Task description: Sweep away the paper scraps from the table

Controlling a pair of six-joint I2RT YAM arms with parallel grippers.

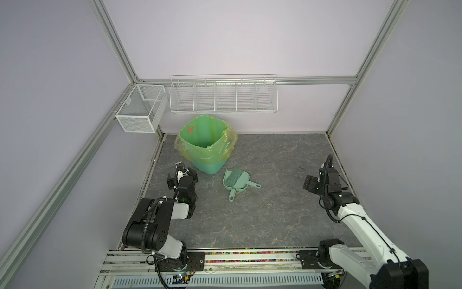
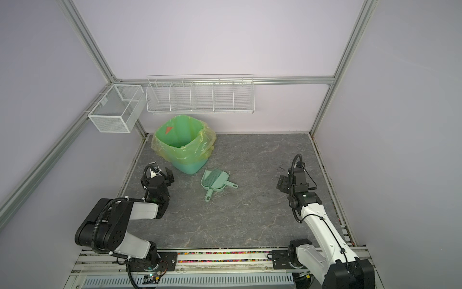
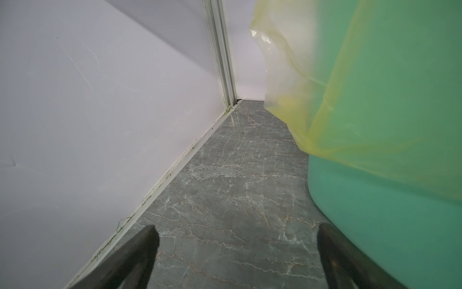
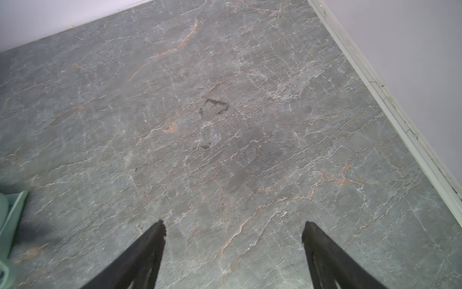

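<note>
Here the left jaws and right jaws are released, empty; the left, near the bin [image 1: 207, 166], may snag its liner [image 1: 181, 147].

On the table [image 1: 262, 220] you find the pale green dustpan and brush set [image 1: 236, 182] lying flat, the dustpan's handle pointing toward the front and the brush's to the right. It lies just beside the green bin [image 1: 207, 150], which stands upright at the rear left with a yellow liner folded over its rim. The left gripper [image 1: 182, 177] sits near the bin with its jaws spread. The right gripper [image 1: 321, 180] hovers near the right edge, holding nothing.
</note>
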